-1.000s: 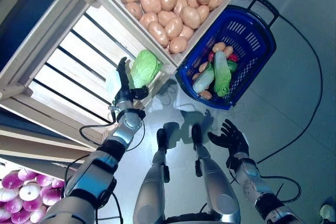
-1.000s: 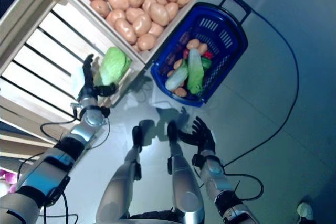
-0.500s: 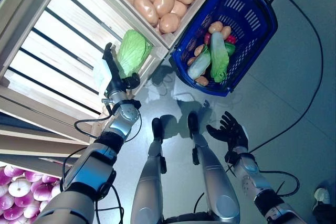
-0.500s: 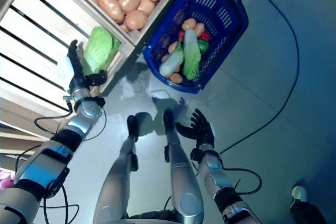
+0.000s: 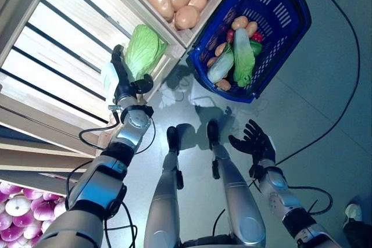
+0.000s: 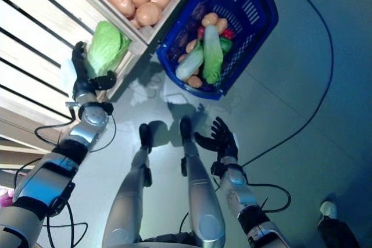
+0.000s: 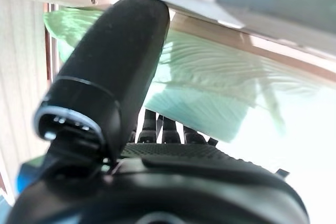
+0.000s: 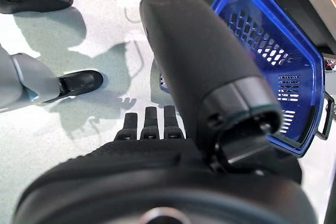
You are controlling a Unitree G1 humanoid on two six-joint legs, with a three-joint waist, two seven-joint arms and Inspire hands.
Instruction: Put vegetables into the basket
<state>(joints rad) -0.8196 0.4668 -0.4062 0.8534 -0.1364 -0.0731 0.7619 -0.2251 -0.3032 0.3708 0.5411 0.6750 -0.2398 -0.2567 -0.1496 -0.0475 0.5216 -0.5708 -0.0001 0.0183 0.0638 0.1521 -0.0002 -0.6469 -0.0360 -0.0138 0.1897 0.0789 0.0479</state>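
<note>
Open beside a pale green leafy cabbage (image 5: 144,51), the left hand (image 5: 124,83) is at the edge of the slatted wooden crate (image 5: 64,45). The right hand (image 5: 254,143) hangs open above the floor, near the blue plastic basket (image 5: 282,27) of vegetables.

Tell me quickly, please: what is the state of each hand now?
Left hand: open beside the green cabbage, not gripping it, at the crate's edge.
Right hand: open, fingers spread, holding nothing, above the floor.

Bright overhead light; glare on the floor (image 5: 174,94).
</note>
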